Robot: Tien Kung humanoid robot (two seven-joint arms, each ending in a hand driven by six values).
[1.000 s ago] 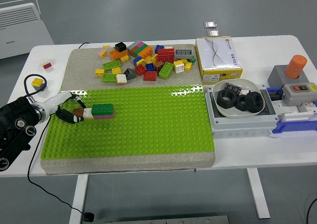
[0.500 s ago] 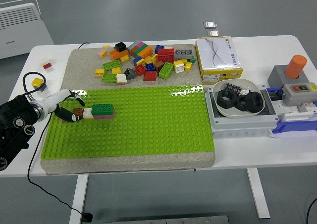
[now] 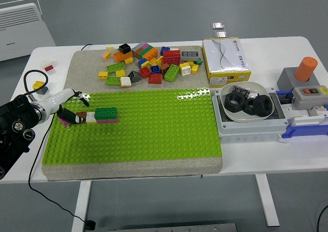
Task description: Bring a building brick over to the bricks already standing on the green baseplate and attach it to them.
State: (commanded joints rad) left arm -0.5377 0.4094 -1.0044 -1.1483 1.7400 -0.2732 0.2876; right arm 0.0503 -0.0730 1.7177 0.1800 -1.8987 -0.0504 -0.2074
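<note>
Far left, the robot's left hand (image 3: 65,110) comes in over the table edge, black arm with a white wrist piece, fingers reaching onto the left side of the green baseplate (image 3: 133,139). Its dark fingertips (image 3: 72,118) sit right at a small brown brick (image 3: 80,117), but honestly I can't tell whether they're pinching it or just touching it, it's too small and dark there. That brown brick butts against a white brick (image 3: 91,117), which joins the green brick (image 3: 106,112) stacked on a pink one (image 3: 106,120), all in one short row on the plate. Behind the plate, on the grey mat (image 3: 82,68), there's a loose pile of coloured bricks (image 3: 148,66). Further right is a yellow and white box (image 3: 225,61), then a white bowl (image 3: 247,99) holding big black nuts (image 3: 234,102), and an orange cylinder (image 3: 306,69) on a grey block at the far right.
</note>
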